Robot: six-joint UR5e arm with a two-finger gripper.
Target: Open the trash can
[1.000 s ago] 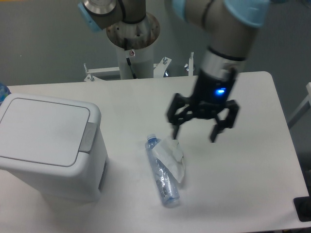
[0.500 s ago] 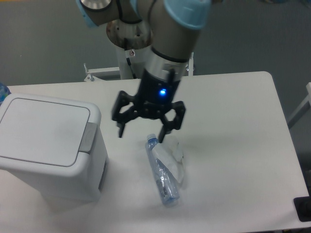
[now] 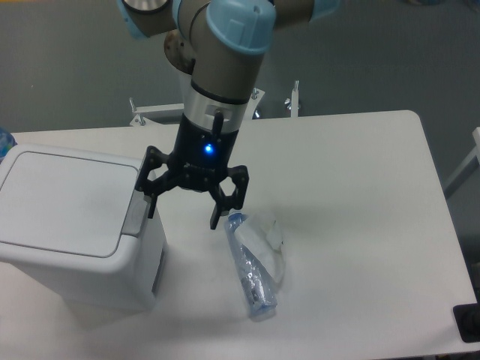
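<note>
The trash can (image 3: 67,225) is a boxy white bin at the left of the table, its flat lid down and a grey latch tab (image 3: 133,216) on its right rim. My gripper (image 3: 184,211) hangs open just right of the can, nothing between its fingers. One fingertip (image 3: 151,210) is close above the grey tab; whether it touches is unclear. The other finger (image 3: 217,217) hangs over the table beside the bottle.
A crushed clear plastic bottle (image 3: 250,270) lies on the white table (image 3: 360,225) right of the gripper, with a crumpled white tissue (image 3: 271,244) against it. A black object (image 3: 468,322) sits at the table's right front corner.
The arm has swept left across the table, from over the right half, past the bottle, to the can's right rim. The gripper stayed open. Bottle, tissue and can have not moved.
</note>
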